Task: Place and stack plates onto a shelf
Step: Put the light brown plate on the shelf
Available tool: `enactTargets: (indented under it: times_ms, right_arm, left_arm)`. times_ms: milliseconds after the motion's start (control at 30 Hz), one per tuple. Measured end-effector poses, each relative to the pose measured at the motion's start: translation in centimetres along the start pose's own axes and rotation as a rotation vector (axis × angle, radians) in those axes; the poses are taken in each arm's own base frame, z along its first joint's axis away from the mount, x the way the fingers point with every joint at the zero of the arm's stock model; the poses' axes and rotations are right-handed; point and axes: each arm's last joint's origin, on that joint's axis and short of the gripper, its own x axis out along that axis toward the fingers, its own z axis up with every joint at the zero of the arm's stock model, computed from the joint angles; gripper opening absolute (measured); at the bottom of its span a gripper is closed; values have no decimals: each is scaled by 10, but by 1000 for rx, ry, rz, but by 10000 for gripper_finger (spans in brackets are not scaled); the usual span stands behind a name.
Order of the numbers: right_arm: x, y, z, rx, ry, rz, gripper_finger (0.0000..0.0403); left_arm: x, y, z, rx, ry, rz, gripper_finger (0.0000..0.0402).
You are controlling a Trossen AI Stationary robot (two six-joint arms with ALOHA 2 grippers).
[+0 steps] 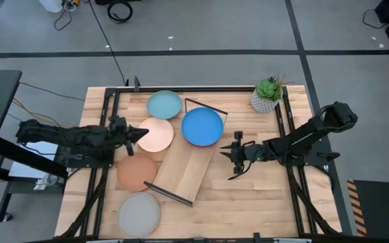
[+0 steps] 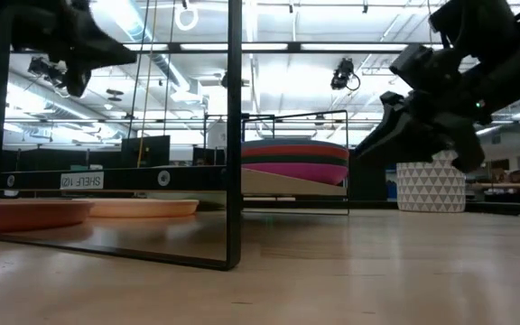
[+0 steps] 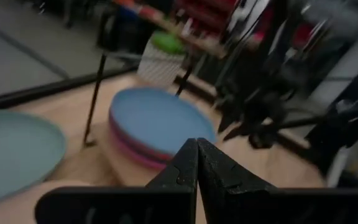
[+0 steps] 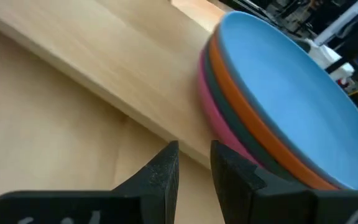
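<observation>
The light-wood shelf (image 1: pixel 184 165) lies slantwise on the table's middle, with black wire frames at both short ends. On its far end rests a stack of plates: magenta, teal, orange, and bright blue (image 1: pixel 202 126) on top; the stack also shows in the right wrist view (image 4: pixel 278 99). The light blue (image 1: pixel 164 104), cream (image 1: pixel 155 135), tan (image 1: pixel 137 172) and grey (image 1: pixel 139 214) plates lie flat on the table left of the shelf. My left gripper (image 1: pixel 142 133) is shut and empty, raised over the cream plate. My right gripper (image 1: pixel 229 154) is slightly open and empty, right of the shelf.
A white patterned plant pot (image 1: pixel 267 98) stands at the table's far right corner. Black rails run along the table's left and right sides (image 1: pixel 286 128). Bare tabletop lies right of the shelf toward the near edge (image 1: pixel 248 209).
</observation>
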Motion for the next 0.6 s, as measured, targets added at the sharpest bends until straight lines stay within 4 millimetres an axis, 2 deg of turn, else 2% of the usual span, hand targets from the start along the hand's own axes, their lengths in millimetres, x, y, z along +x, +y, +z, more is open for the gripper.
enactTargets:
  times_ms: [100,233,367,500,600]
  right_arm:
    - [3,-4,-1,24,0,-1,98]
    - [4,-7,-8,61,17,24,98]
    - [2,-8,-20,75,30,10,98]
    - [-1,-8,-26,71,12,3,98]
    - [-3,-9,-27,63,-22,-6,98]
  left_arm:
    - [10,-4,-1,36,100,70,9]
    - [29,-4,-14,70,241,172,15]
    - [44,-8,-19,84,397,251,51]
    - [57,-14,-23,100,634,251,92]
    - [62,-12,-34,194,809,299,108]
